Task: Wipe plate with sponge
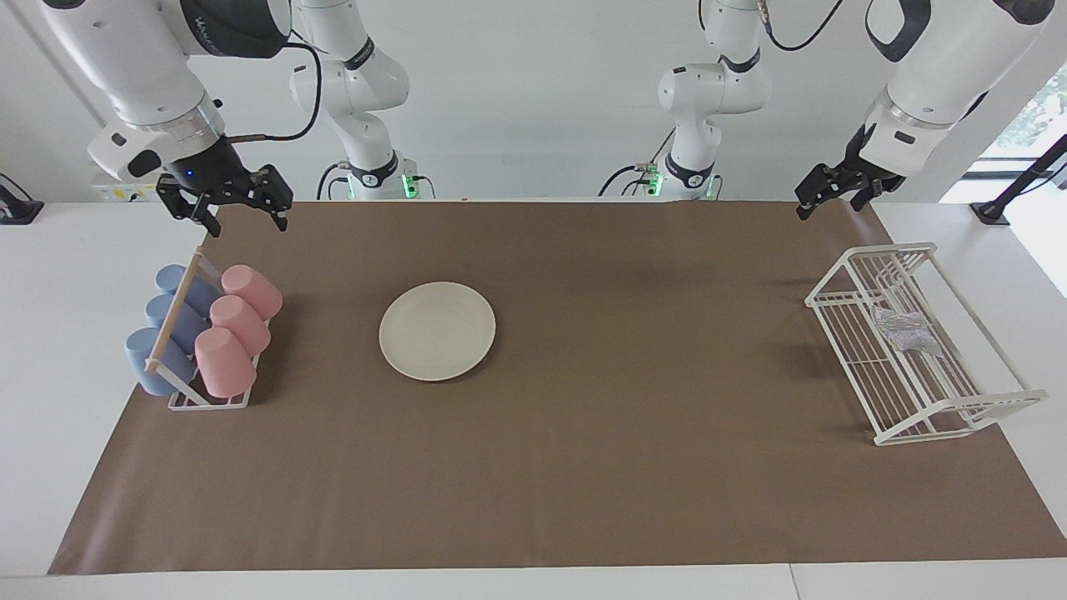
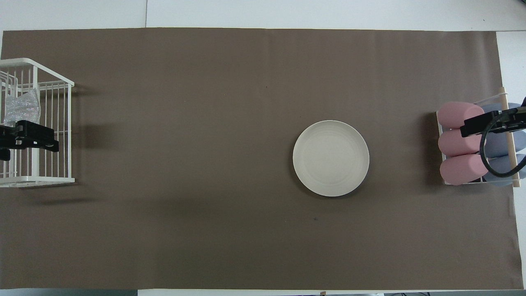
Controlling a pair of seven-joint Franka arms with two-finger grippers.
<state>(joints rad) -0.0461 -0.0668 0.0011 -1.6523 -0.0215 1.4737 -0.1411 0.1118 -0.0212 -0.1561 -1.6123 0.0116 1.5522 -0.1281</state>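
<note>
The cream-white plate [image 1: 437,331] lies flat on the brown mat, toward the right arm's end of the table; it also shows in the overhead view [image 2: 331,158]. The silvery-grey sponge [image 1: 909,331] lies inside the white wire rack [image 1: 984,408] at the left arm's end, and is seen through the wires from above [image 2: 22,107]. My left gripper [image 1: 832,204] hangs open and empty in the air over the rack [image 2: 28,137]. My right gripper [image 1: 244,218] hangs open and empty over the cup holder [image 2: 493,123]. Neither touches anything.
A white holder with a wooden bar [image 1: 177,312] at the right arm's end carries three pink cups [image 1: 237,325] and three blue cups [image 1: 167,329] lying on their sides. The brown mat [image 1: 583,467] covers most of the white table.
</note>
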